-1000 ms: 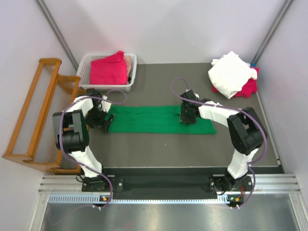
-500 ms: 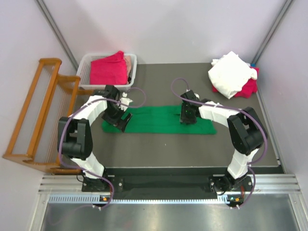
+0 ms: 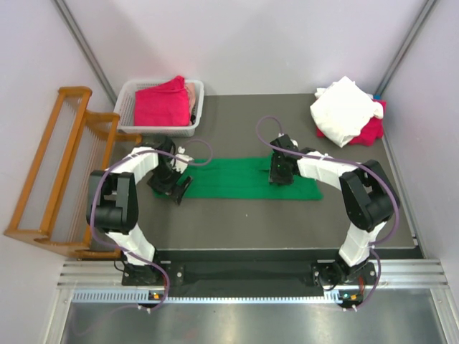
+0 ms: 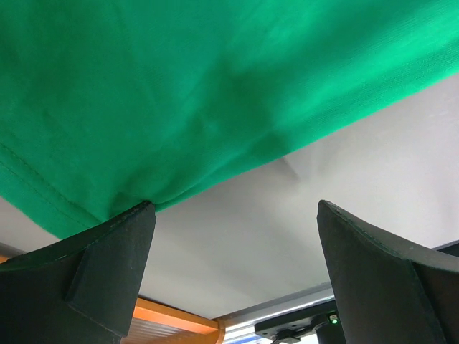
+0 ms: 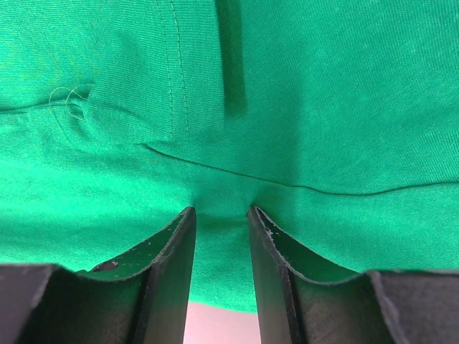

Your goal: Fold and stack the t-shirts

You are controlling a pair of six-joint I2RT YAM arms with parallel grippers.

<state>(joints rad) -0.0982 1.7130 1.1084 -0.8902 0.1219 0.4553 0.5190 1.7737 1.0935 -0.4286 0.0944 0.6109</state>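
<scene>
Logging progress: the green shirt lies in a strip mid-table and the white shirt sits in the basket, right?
No: the top view shows the white shirt on a red shirt at the far right corner, not in the basket. The green shirt is as said.

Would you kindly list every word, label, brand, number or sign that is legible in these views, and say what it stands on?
None: no text is legible in any view.
The green t-shirt, white t-shirt, red t-shirt, basket and wooden rack all look plain.
Any marking on the arm bases is too small to read.
</scene>
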